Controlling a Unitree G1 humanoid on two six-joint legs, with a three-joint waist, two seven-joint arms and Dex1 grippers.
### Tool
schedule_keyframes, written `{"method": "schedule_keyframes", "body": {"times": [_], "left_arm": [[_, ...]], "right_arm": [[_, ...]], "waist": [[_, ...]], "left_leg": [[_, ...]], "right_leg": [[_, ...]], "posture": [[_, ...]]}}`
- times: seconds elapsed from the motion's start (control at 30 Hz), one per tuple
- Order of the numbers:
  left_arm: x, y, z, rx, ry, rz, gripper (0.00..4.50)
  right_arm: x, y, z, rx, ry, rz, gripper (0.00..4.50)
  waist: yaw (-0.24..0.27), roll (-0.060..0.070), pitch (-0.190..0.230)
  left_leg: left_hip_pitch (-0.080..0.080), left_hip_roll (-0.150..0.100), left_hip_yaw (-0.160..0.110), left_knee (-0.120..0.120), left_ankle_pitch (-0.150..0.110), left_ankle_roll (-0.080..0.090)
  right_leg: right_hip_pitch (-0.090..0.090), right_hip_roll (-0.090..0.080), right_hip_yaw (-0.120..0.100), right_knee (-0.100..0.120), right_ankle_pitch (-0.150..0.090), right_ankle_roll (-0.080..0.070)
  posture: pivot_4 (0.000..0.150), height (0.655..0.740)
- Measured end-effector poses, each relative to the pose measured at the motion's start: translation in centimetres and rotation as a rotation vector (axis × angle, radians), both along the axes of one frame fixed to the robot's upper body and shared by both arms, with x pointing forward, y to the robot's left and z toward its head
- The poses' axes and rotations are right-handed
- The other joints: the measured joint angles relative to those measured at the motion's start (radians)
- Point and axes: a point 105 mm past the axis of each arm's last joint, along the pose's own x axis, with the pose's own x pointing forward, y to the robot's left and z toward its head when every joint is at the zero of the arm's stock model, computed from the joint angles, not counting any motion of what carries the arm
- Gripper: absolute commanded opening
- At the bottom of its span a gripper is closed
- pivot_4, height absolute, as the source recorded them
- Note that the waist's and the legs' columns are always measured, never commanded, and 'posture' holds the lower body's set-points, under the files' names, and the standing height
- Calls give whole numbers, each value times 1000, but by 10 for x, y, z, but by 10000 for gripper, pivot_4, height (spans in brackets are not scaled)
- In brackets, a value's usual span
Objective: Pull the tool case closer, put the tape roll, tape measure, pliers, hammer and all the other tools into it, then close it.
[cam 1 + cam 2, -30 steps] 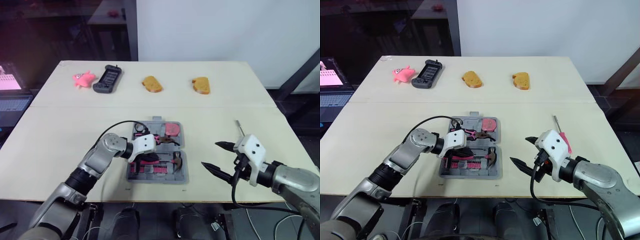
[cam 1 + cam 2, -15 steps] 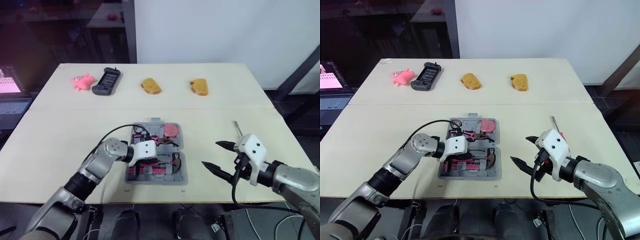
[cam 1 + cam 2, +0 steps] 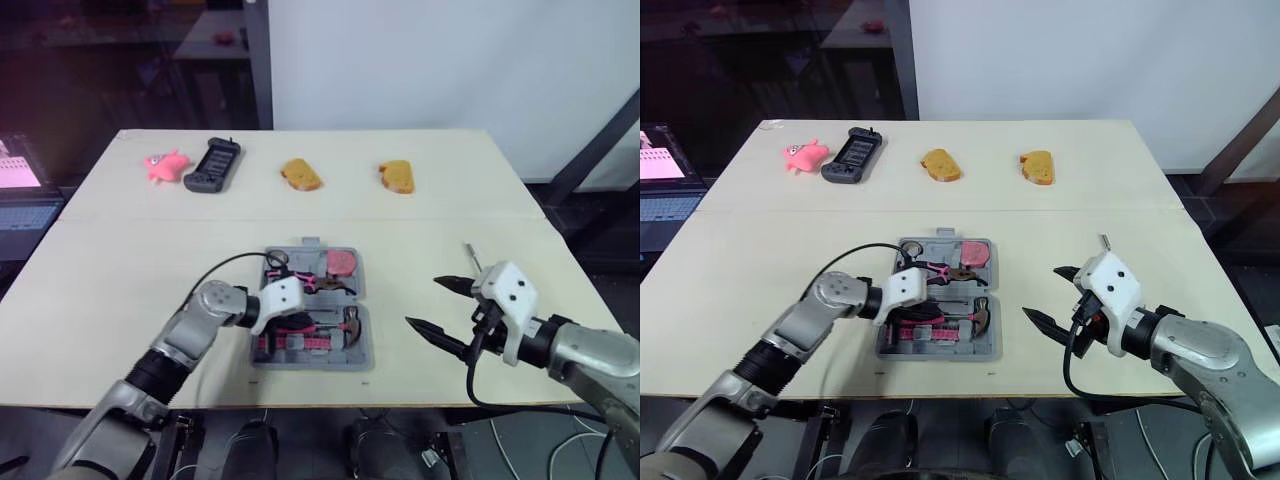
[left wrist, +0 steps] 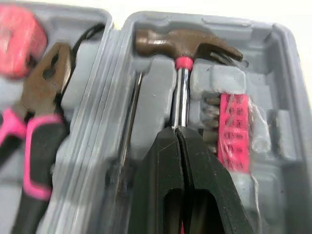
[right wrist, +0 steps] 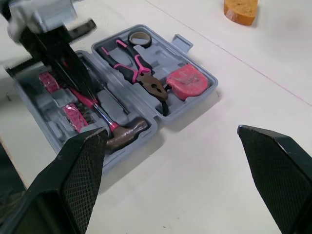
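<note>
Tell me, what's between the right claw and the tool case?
Nothing but bare table lies between the right gripper and the case. The right eye view shows that, and the right wrist view too.

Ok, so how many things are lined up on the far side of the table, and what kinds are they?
Bread pieces: 2
Pink toy: 1
Black handheld device: 1
Total: 4

Grey tool case [image 5: 168, 56] holding pink-handled pliers [image 5: 139, 73], a pink tape measure [image 5: 186, 81] and a brown-headed hammer [image 5: 127, 131]; beige table [image 5: 219, 161].
</note>
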Motion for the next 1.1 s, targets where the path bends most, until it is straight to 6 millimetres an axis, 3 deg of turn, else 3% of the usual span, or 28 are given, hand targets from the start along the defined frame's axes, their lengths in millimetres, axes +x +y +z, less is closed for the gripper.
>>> {"method": "schedule_keyframes", "body": {"times": [0.17,0.27,0.4,0.43,0.6,0.63,0.8,1.1], "left_arm": [[3,40,82,-141,-102,36,440],[-14,83,88,-86,-87,81,440],[-31,138,71,-18,-44,209,12321],[-35,155,66,12,-40,241,18975],[-48,235,55,76,-70,473,44003],[-50,246,54,84,-83,512,44003],[-63,276,48,110,-104,602,44003],[-66,271,47,106,-116,572,44003]], "right_arm": [[2,-17,1,6,1,-41,45000],[-1,-34,-2,5,9,-83,45000],[-9,-67,-11,-11,35,-165,45000],[-12,-75,-11,-12,33,-184,45000],[-35,-129,-18,-35,72,-327,45000],[-40,-138,-20,-37,84,-352,45000],[-51,-168,-28,-41,104,-426,45000],[-45,-164,-29,-26,88,-382,45000]], "waist": [[9,2,3],[6,4,4],[11,4,9],[11,4,10],[12,1,14],[12,1,14],[4,0,15],[5,1,15]], "left_leg": [[-9,0,0,1,0,0],[-9,0,1,1,-2,3],[-9,0,1,1,-2,4],[-9,0,1,1,-2,4],[-9,0,4,3,-2,4],[-9,0,5,3,-2,4],[-7,1,11,1,-3,4],[-7,2,12,0,-3,4]], "right_leg": [[-7,0,0,0,1,5],[-8,-1,0,-1,1,5],[-9,-1,-1,-1,-1,1],[-9,-1,0,-1,-1,1],[-9,-3,1,-1,-1,-2],[-9,-3,2,-1,-1,-2],[-11,-4,6,-1,-1,-2],[-12,-2,6,-1,0,-2]], "posture": [[1500,7400],[1500,7400],[1500,7400],[1500,7400],[1500,7400],[1500,7400],[1500,7400],[1500,7400]]}}
